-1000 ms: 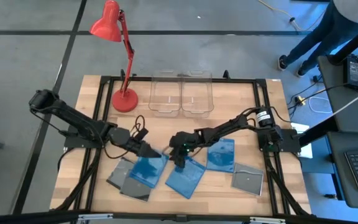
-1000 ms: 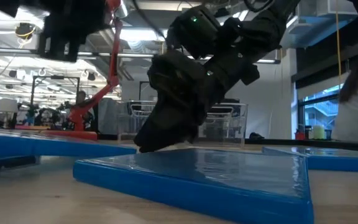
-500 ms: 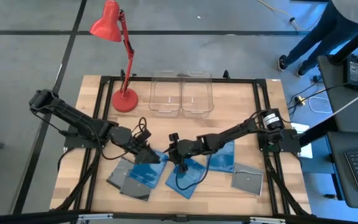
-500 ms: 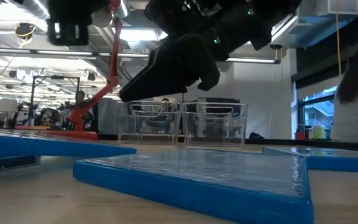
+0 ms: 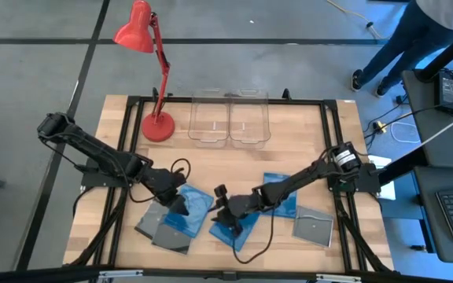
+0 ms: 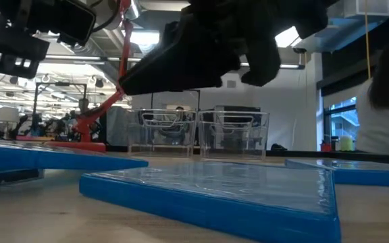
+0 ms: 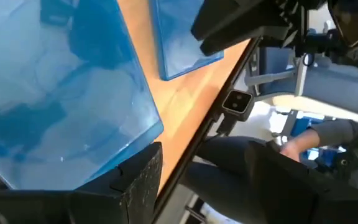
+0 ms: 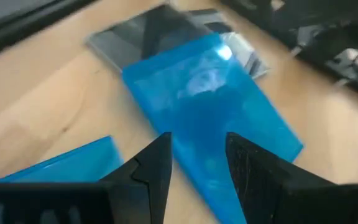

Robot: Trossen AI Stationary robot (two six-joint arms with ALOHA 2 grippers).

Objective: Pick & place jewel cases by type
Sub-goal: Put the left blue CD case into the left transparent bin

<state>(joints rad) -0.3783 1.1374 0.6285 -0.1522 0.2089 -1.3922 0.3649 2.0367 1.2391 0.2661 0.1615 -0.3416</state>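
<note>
High view: my right gripper (image 5: pixel 228 218), fingers parted and empty, hovers over the middle blue jewel case (image 5: pixel 238 229), directly beneath; my left gripper (image 5: pixel 178 203), state unclear, is farther left.

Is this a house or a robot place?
Probably a robot lab or workshop. A wooden table has two robot arms, a red lamp and blue cases, with computers beside it and a big workroom behind.
</note>
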